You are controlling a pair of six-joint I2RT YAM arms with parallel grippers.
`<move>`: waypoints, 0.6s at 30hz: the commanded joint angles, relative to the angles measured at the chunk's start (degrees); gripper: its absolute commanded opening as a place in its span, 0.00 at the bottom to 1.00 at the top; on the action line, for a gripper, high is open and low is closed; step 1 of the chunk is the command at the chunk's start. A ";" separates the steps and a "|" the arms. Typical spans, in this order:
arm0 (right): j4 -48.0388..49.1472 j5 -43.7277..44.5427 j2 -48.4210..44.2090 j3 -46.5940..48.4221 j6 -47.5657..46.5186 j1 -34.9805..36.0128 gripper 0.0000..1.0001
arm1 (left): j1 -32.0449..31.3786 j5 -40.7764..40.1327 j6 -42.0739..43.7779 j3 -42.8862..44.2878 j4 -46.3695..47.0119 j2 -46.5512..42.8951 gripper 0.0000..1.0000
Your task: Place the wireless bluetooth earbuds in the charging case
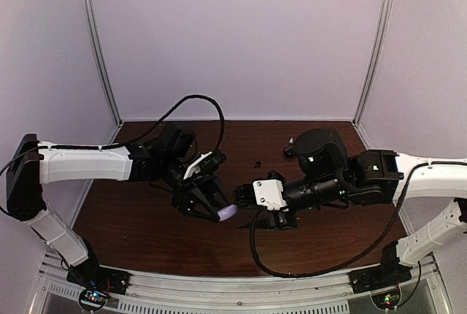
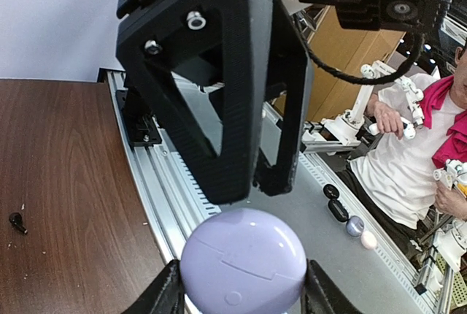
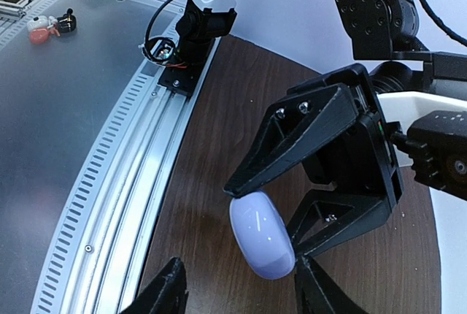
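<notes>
Your left gripper [image 1: 217, 209] was clenched on the pale lilac, smooth, rounded plastic charging case [image 2: 242, 263], with one black finger pressed against each side of it. The case's lid was closed. Its seam ran across the front, and a small round dimple sat below that. You held it over the near middle of the dark brown wooden table [image 1: 139, 223], between the two arms. I could not tell how far above the wood it hung.

Your right gripper [image 1: 241, 197] pointed leftward at the case and stood just beside it, nearly tip to tip with the left one. Its jaws were released. In the right wrist view its two fingers stood wide apart at the bottom edge, with the case ahead of them and nothing gripped between them.

One tiny black rounded earbud [image 2: 16, 221] lay on the table, well apart from the case and from both grippers. In the overhead view a couple of small dark bits [image 1: 255, 163] lay on the wood further back, near the right arm, too small to identify. The ribbed aluminium rail [image 3: 109, 204] ran along the table's near edge.
</notes>
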 commanded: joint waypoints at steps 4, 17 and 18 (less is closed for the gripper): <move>-1.58 6.04 2.16 3.57 -2.48 1.43 0.50 | 0.24 2.08 -2.14 2.16 0.47 1.99 0.33; -3.56 10.24 4.60 5.22 -4.37 2.97 0.42 | 0.15 2.10 -2.31 3.44 -1.22 4.53 0.33; -3.69 10.54 4.80 5.30 -4.45 3.02 0.42 | 0.11 2.09 -2.26 3.52 -1.33 4.72 0.33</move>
